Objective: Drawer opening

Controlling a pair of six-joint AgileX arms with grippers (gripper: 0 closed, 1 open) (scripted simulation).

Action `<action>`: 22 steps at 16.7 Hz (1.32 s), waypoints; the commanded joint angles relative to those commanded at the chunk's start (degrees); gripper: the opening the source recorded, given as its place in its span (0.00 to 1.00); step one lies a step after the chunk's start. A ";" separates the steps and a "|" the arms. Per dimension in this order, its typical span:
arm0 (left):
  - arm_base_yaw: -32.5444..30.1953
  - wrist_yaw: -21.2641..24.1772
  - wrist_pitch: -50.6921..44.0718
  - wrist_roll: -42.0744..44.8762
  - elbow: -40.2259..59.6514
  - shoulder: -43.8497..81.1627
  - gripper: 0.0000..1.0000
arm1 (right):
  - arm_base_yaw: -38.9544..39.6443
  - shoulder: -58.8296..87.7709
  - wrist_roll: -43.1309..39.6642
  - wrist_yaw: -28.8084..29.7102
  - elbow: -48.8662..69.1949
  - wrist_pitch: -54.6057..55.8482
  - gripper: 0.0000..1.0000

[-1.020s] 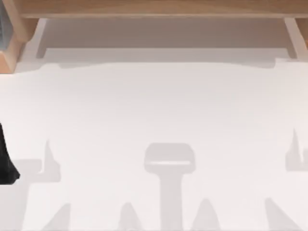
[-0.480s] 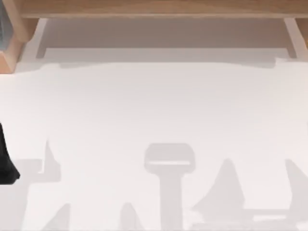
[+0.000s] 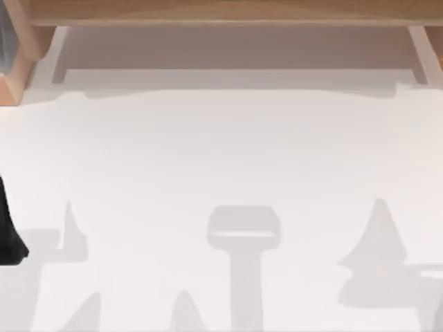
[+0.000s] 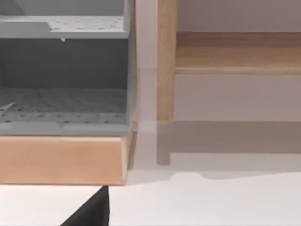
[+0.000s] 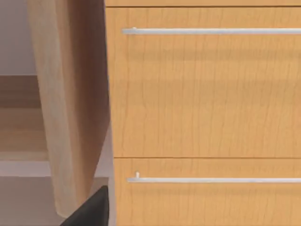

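Right gripper: a dark tip showed at the lower left of the right wrist view, short of the drawer fronts; whether its jaws were wide or narrow, I could not tell.
Step in hand: judged as the approach; it would go best squared to one handle, jaws spread across the bar, then pulled straight out.
Upper drawer: light wood, shut, thin silver handle along its top.
Lower drawer: same, handle level.
Left gripper: parked, a dark tip at that view's lower left before a grey shelf unit.
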 joint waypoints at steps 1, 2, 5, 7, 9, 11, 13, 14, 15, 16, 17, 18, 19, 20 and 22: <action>0.00 0.00 0.00 0.00 0.00 0.00 1.00 | -0.10 0.25 -0.01 -0.13 0.10 0.17 1.00; 0.00 0.00 0.00 0.00 0.00 0.00 1.00 | -0.10 0.25 -0.01 -0.13 0.10 0.17 1.00; 0.00 0.00 0.00 0.00 0.00 0.00 1.00 | 0.15 0.08 -0.01 0.00 -0.15 0.02 1.00; 0.00 0.00 0.00 0.00 0.00 0.00 1.00 | 0.12 0.75 -0.72 0.09 0.22 0.28 1.00; 0.00 0.00 0.00 0.00 0.00 0.00 1.00 | 0.05 3.62 -3.81 0.53 1.75 1.33 1.00; 0.00 0.00 0.00 0.00 0.00 0.00 1.00 | 0.01 8.40 -9.29 1.33 4.21 2.95 1.00; 0.00 0.00 0.00 0.00 0.00 0.00 1.00 | 0.14 14.58 -17.25 2.39 7.48 5.05 1.00; 0.00 0.00 0.00 0.00 0.00 0.00 1.00 | 0.32 17.96 -22.12 2.98 9.36 6.23 1.00; 0.00 0.00 0.00 0.00 0.00 0.00 1.00 | 0.59 21.47 -27.51 3.59 11.36 7.49 1.00; 0.00 0.00 0.00 0.00 0.00 0.00 1.00 | 0.95 25.06 -33.30 4.20 13.47 8.80 1.00; 0.00 0.00 0.00 0.00 0.00 0.00 1.00 | 1.41 28.66 -39.35 4.81 15.66 10.14 1.00; 0.00 0.00 0.00 0.00 0.00 0.00 1.00 | 1.96 32.20 -45.53 5.41 17.89 11.50 1.00; 0.00 0.00 0.00 0.00 0.00 0.00 1.00 | 2.61 35.62 -51.69 5.99 20.12 12.82 1.00; 0.00 0.00 0.00 0.00 0.00 0.00 1.00 | 3.31 38.86 -57.67 6.56 22.29 14.10 1.00; 0.00 0.00 0.00 0.00 0.00 0.00 1.00 | 4.82 44.67 -68.67 7.64 26.38 16.44 1.00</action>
